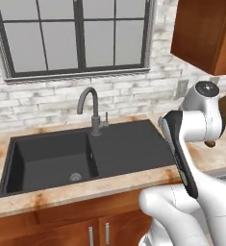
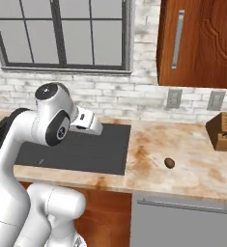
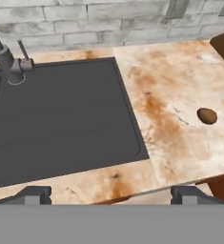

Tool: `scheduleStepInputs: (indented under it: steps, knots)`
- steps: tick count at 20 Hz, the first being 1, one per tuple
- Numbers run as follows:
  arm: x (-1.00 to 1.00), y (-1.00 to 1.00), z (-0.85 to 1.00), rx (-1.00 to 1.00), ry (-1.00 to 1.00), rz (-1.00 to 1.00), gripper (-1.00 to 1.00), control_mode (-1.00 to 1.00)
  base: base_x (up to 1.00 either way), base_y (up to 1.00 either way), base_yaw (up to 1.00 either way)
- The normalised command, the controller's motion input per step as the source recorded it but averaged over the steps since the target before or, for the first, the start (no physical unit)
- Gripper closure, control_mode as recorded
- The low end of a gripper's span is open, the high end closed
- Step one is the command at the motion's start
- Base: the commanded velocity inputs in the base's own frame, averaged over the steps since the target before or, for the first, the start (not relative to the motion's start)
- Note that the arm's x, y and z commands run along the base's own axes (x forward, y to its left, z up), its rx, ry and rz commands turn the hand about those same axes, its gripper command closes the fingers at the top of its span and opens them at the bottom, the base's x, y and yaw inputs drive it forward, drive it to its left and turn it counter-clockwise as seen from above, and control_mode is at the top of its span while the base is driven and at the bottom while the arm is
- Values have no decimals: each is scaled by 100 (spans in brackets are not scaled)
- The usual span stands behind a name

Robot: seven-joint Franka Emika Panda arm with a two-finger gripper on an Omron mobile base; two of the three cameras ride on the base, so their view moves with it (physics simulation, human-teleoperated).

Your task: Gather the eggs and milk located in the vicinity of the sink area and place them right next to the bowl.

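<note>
A smooth dark-brown egg [image 3: 207,116] lies alone on the mottled tan stone counter [image 3: 180,143], well to the right of the matte dark-grey sink [image 1: 52,158] with its curved gooseneck faucet [image 1: 89,108]. The gripper [image 3: 111,194] hangs with jaws spread wide, empty. Whitewashed brick backs the counter below a dark-framed window [image 1: 76,36].

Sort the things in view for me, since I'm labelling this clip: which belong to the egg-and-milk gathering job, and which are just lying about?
Job: dark brown egg on the counter right of the sink; open claw.
Lying about: wooden knife block, faucet, wall outlets, window.
</note>
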Motion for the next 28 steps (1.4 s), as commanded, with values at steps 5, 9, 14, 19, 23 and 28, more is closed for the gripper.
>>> scheduleStepInputs:
  steps: [5,9,14,19,23,28]
  knots:
    - [0,0,0,0,0,0,-100,100,-3,-63,7]
    - [0,0,0,0,0,0,-100,100,-2,-64,7]
    - [0,0,0,0,0,0,-100,100,0,-62,7]
    - [0,0,0,0,0,0,-100,100,0,-54,8]
    - [0,0,0,0,0,0,-100,100,0,-40,11]
    - [0,0,0,0,0,0,-100,100,0,-36,13]
